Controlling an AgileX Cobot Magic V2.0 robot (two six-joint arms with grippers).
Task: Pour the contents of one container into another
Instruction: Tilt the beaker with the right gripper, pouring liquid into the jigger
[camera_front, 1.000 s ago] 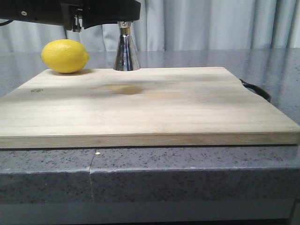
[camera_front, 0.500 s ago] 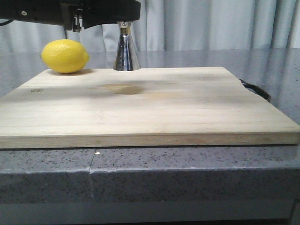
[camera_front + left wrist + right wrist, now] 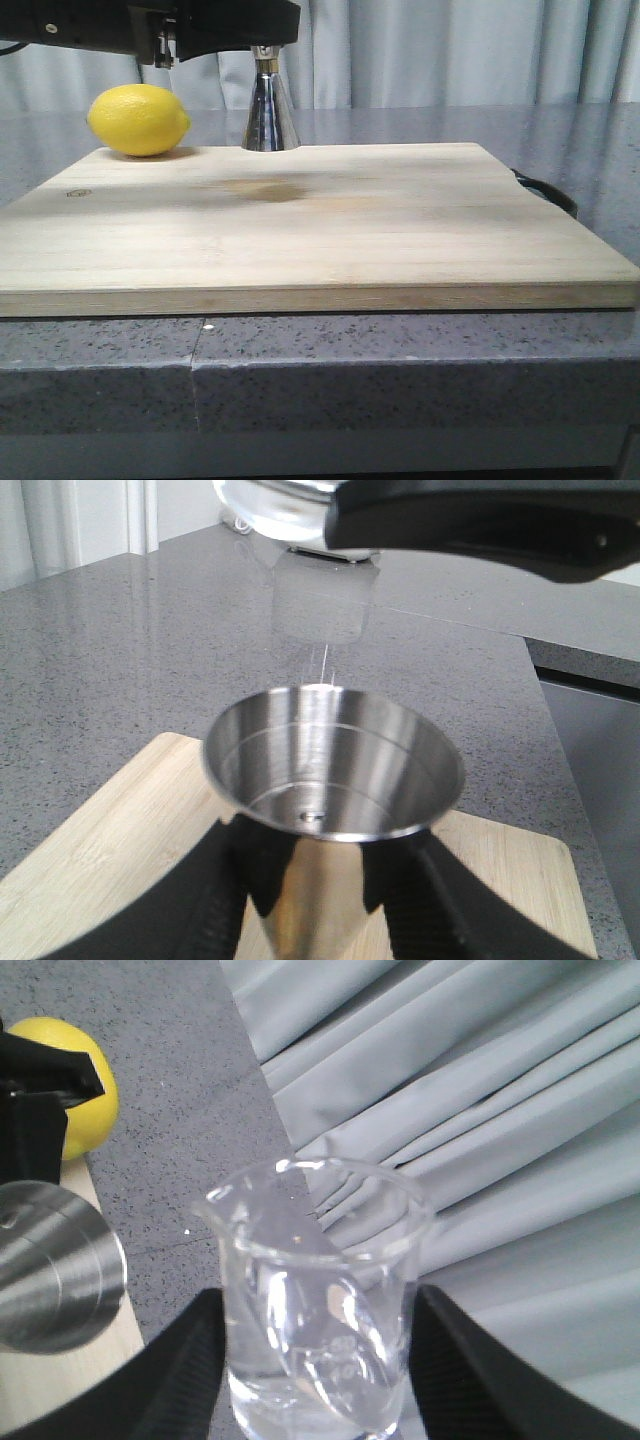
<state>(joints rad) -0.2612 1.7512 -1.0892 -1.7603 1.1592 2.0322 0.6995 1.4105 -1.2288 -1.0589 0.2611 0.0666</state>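
**Beaker tipped over the jigger at the far edge of the board**

From my seat at the controls, the steel jigger [image 3: 270, 105] stood upright at the far edge of the wooden cutting board [image 3: 320, 220], left of that edge's middle. My left gripper [image 3: 320, 880] had its two dark fingers [image 3: 215, 890] closed against the jigger's upper cup, one on each side, and the wide upper cup faced up, open to the wrist camera. Inside that cup I could see a small bright bead low on the wall; how much liquid lay there I could not tell.

My right gripper [image 3: 315, 1360] was clamped on the glass beaker [image 3: 315, 1310], fingers [image 3: 175, 1360] pressed to both sides of its lower body. In the left wrist view the beaker [image 3: 290, 510] hung tilted above and beyond the jigger's rim, apart from it, and a thin clear thread [image 3: 322, 665] ran down from it to the cup's far rim. Clear liquid sat in the beaker's bottom in the right wrist view.

A lemon [image 3: 138, 120] lay at the board's far left corner, near the jigger but not touching. The board rested on a speckled grey counter [image 3: 400, 370], with pale curtains [image 3: 450, 50] behind. In the front view only my left arm showed, a dark mass [image 3: 150, 25] at the top left.
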